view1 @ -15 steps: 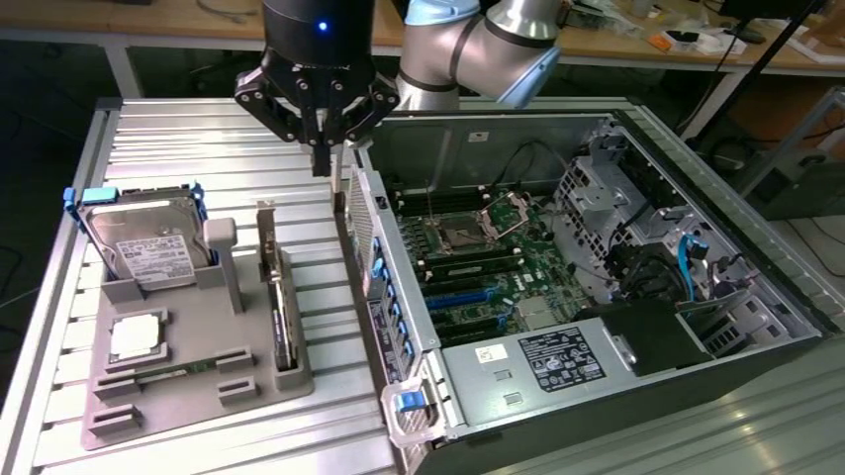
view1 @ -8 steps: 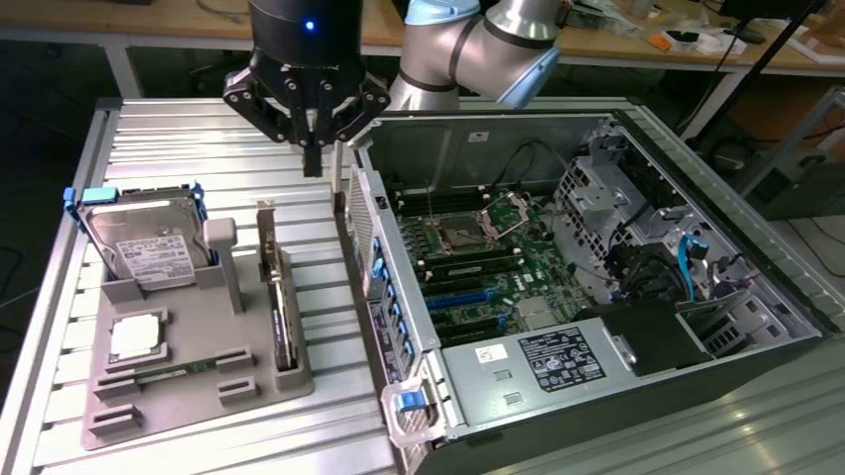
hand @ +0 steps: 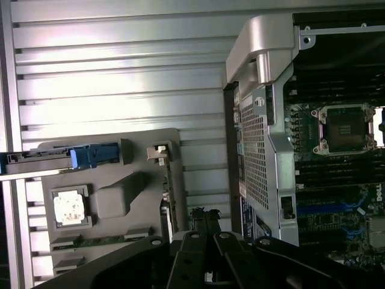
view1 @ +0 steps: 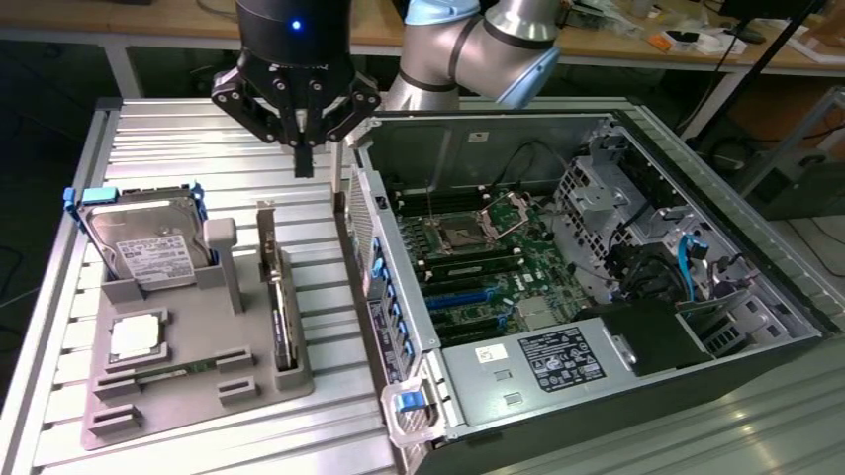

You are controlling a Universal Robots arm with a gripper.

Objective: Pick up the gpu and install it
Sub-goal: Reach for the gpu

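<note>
Your pincer (view1: 304,160) empty, fingers pressed together, hanging above bench (view1: 172,139). Gpu (view1: 280,317) below pincer, standing on edge in grey holder (view1: 185,386), near open computer case (view1: 462,148).

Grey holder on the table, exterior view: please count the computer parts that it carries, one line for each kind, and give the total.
Hard drive: 1
CPU chip: 1
gpu: 1
Memory stick: 1
Total: 4
</note>
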